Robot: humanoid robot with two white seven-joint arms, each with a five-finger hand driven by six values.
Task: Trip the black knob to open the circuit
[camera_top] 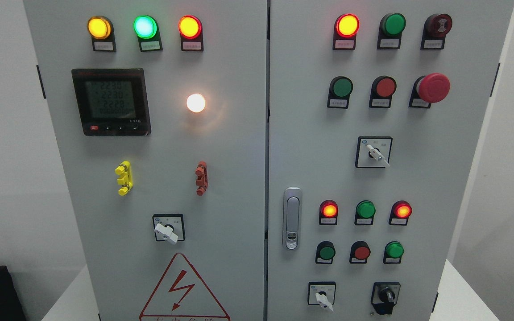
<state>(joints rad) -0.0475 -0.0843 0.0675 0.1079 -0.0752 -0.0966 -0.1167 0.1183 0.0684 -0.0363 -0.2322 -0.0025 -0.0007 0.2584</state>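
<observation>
No robot hand or arm appears in the head view, so the state of the fingers cannot be told.

The task's thing, a small black rotary knob with a raised grip bar (386,296), sits on a black square plate at the bottom right of the right-hand grey steel cabinet door (453,187). Its bar stands near upright. Just left of it is a white-handled selector switch (324,299); above are three round push-buttons, the nearest a green one (394,250).

Judgement: the knob is rigid moulded plastic, fixed to the panel, and turns against a spring detent rather than lifting. The smooth bar may slip; a pinch across its flat sides, thumb opposite finger, should give the firmest turn. The lower edge of the knob is just inside the frame.
</observation>
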